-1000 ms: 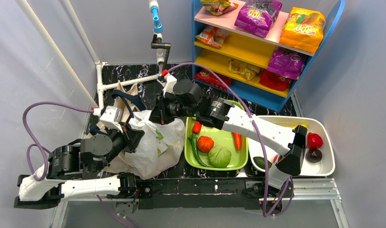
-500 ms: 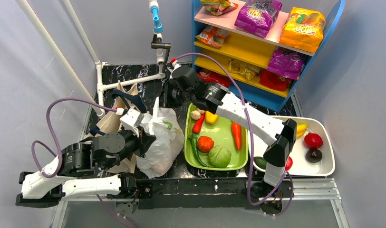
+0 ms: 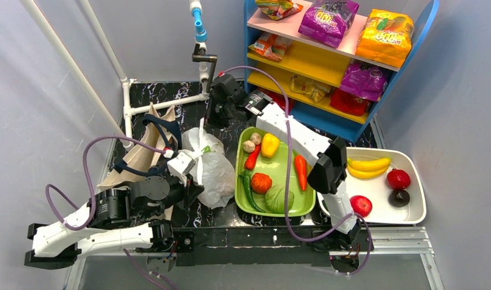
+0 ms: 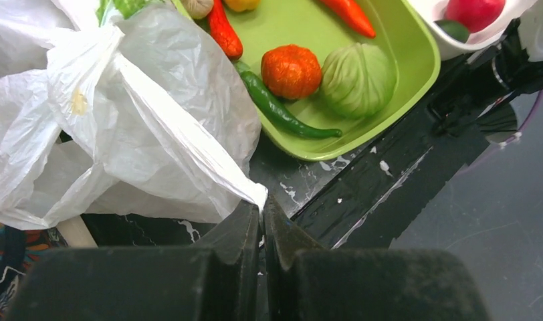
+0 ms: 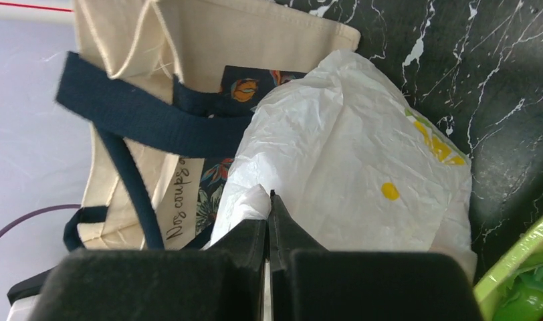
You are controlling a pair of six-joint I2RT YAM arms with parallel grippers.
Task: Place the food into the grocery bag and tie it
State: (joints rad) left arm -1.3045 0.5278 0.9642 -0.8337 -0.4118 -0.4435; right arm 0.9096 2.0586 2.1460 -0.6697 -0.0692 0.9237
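The grocery bag (image 3: pixel 214 172) sits on the bench (image 3: pixel 170 96), between a cloth bag (image 3: pixel 140 158) on its left and a tray (image 3: pixel 282 172) of vegetables (image 3: pixel 279 198) on its right. A tub (image 3: pixel 382 204) lies further right. Shelves (image 3: pixel 303 60) stand behind.

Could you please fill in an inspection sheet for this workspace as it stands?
Surface: black marbled table.
Job's things: white grocery bag beside green tray, contents mostly hidden; bananas in white tray; snack packets on shelf.
Clutter: canvas tote left of bag; vegetables in green tray.
Grippers: left gripper shut on a bag strip; right gripper shut on the bag's top.
Cables: purple cables loop over both arms.
Surroundings: blue shelf, white pipe frame, grey walls.
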